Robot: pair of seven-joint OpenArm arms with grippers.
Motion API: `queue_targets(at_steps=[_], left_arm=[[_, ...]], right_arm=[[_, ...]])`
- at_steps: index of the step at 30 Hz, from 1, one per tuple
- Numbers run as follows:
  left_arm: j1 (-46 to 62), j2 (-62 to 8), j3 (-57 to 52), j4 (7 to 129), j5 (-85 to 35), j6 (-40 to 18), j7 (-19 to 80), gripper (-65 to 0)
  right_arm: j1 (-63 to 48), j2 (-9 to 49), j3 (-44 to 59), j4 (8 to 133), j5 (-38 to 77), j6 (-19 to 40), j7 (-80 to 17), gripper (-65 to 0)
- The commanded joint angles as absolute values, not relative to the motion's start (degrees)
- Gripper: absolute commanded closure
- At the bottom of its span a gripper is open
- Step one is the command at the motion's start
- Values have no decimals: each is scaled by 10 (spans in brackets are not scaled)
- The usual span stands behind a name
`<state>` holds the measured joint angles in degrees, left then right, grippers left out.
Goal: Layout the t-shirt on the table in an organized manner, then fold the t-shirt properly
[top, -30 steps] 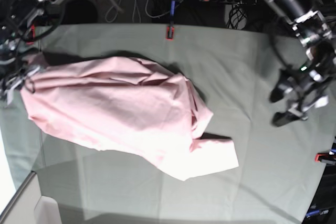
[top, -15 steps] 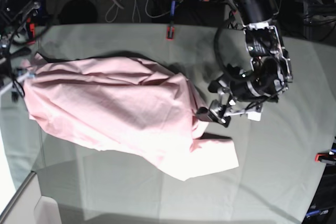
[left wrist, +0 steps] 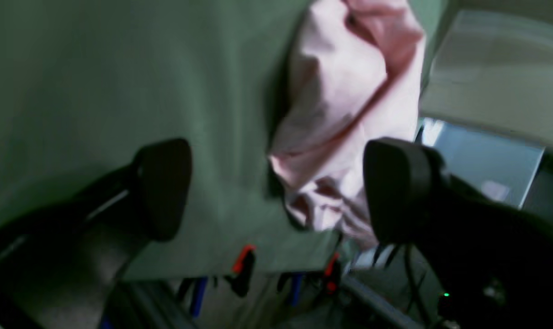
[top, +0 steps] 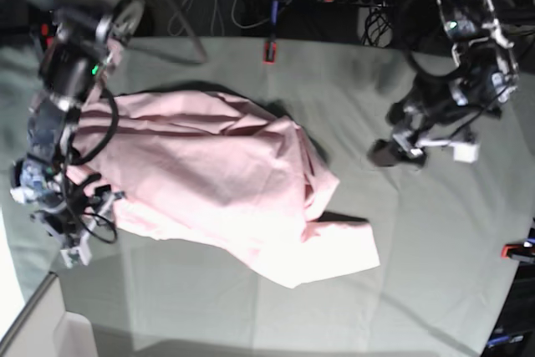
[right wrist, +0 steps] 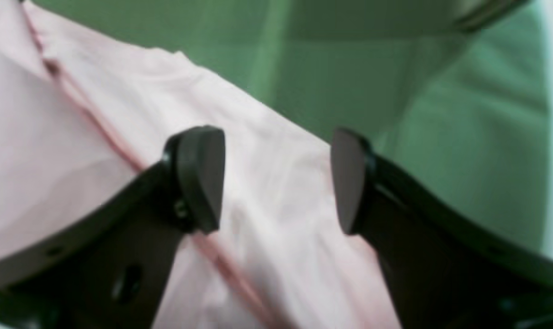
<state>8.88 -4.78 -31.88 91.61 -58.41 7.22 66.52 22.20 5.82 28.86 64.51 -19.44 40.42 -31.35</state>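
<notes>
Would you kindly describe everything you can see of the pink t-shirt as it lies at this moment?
The t-shirt is pale pink, thin and creased, looking like light cotton. It lies bunched in a long diagonal heap on the table, not spread flat; one flatter end sticks out toward the near edge. No lettering shows. A hem seam runs along it in the right wrist view. The open right gripper hangs over its far-left end; whether it touches is unclear. The open left gripper is apart from it.

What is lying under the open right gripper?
Under the right gripper lies the pink t-shirt with a seam, and beside it the green table. Whatever the shirt covers cannot be seen.
</notes>
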Motion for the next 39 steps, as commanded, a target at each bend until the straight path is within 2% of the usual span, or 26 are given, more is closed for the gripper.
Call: queue_targets(at_steps=[1, 5, 10, 19, 22, 25, 30, 33, 39], left_arm=[[94, -52, -337, 930, -636, 81, 669, -573], [111, -55, -392, 927, -654, 81, 670, -573], [117, -55, -422, 928, -654, 81, 670, -573], [113, -55, -423, 925, -653, 81, 671, -573], [115, -56, -423, 925, -653, 81, 671, -573], [116, -56, -423, 925, -653, 81, 671, -573], [117, -56, -423, 925, -653, 81, 671, -573], [117, -56, -423, 926, -653, 81, 671, -573], [116, -57, -423, 931, -654, 81, 671, -573]], right_arm=[[251, 79, 290, 618, -195, 400, -301, -369], [300, 116, 286, 477, -195, 400, -217, -369], [327, 138, 284, 360, -196, 397, -130, -369], [328, 133, 284, 277, -197, 396, -70, -360], [327, 133, 284, 237, -198, 389, -38, -296], [315, 133, 263, 212, -198, 348, -12, -218], [296, 133, 177, 214, -196, 262, 29, 0], [305, 134, 180, 224, -194, 235, 29, 0], [318, 138, 276, 364, -194, 235, -4, 0]])
